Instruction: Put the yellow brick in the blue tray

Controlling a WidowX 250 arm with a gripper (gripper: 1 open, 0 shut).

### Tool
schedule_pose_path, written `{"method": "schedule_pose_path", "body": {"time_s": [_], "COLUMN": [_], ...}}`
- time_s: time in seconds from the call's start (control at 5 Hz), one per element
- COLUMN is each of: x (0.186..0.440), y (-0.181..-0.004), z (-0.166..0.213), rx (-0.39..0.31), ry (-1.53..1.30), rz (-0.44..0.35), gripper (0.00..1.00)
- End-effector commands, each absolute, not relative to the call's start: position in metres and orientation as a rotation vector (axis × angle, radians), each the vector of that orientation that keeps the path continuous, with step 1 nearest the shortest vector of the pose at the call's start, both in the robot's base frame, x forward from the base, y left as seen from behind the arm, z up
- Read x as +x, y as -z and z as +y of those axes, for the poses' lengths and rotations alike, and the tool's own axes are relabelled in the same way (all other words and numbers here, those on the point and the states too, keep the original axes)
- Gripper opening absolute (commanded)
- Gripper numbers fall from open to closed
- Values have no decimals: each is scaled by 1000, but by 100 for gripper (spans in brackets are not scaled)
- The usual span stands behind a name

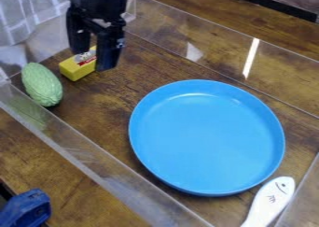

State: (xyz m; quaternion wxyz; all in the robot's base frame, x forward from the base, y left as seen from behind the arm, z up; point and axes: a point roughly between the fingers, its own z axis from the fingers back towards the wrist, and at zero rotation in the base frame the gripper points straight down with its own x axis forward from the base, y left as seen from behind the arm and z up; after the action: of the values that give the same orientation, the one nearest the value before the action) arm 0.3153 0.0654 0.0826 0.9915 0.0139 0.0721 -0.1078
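The yellow brick [78, 67] lies on the wooden table at the left, its red-and-white label partly hidden by my gripper. My gripper [92, 51] points down right over the brick, open, with one dark finger on each side of it. I cannot tell whether the fingers touch the brick. The blue tray [207, 135] is a large round plate lying flat to the right of the brick, with nothing in it.
A green oval vegetable [41, 83] lies left of the brick. A clear plastic wall [100, 161] borders the table at the front and left. A white object [270, 205] sits at the bottom right, a blue one [22, 210] at the bottom left.
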Motion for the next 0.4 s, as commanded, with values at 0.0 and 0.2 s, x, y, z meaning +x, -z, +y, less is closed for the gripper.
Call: {"method": "schedule_pose_path", "body": {"time_s": [0.0,0.2], "x": [332,339], "y": [-93,-86], "z": [92,100], "rx": [46,15], "ry": [163,197], "rz": [64,35], "gripper": [0,0]}}
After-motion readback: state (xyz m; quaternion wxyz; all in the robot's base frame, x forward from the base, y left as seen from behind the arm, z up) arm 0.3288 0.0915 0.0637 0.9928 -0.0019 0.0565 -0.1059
